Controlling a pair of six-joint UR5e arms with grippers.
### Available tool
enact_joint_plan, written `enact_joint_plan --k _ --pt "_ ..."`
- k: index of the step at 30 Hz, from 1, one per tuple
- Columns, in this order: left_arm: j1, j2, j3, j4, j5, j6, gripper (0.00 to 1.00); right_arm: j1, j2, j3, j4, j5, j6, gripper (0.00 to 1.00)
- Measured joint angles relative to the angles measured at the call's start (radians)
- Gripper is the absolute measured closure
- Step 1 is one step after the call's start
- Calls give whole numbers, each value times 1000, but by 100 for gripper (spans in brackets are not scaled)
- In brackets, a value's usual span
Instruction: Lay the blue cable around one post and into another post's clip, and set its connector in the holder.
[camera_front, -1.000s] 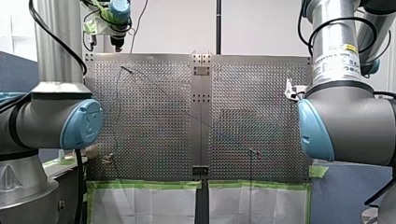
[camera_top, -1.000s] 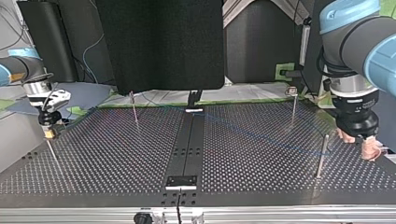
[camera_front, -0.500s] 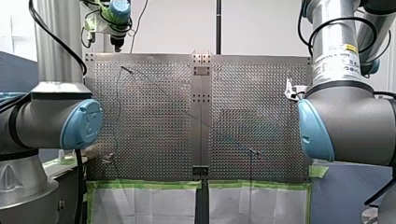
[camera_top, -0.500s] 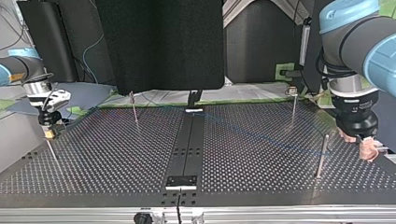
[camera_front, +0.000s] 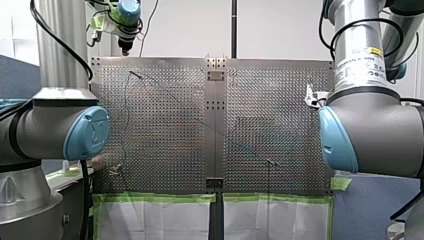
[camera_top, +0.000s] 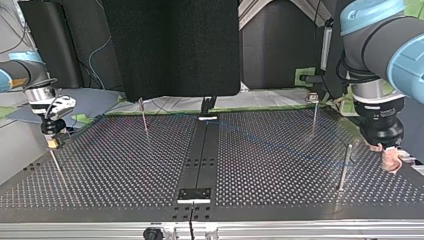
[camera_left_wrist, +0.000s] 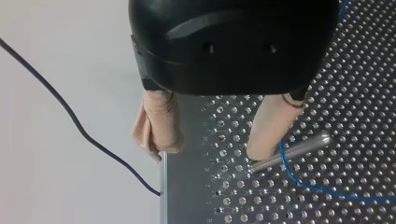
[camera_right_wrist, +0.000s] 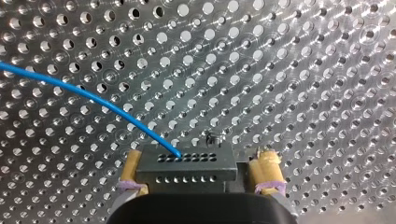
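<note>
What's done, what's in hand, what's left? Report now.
Done: the blue cable curves around a post beside my open left gripper. In hand: my right gripper grips the connector above the table. Left: clipping the cable, seating the connector.

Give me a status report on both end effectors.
Left end effector open, beside post. Right end effector shut on connector, above table. Blue cable runs from connector, curves past post. No obstruction seen.

Four thin posts (camera_top: 143, 116), one blue cable (camera_right_wrist: 93, 97), one black connector (camera_right_wrist: 186, 169), two arms (camera_front: 370, 135) — two fingers (camera_left_wrist: 270, 126) apiece.
</note>
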Motion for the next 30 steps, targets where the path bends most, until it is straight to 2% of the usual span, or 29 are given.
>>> enact_joint_plan --k 30 --pt "-2 0 0 0 -3 253 1 0 0 0 0 0 0 0"
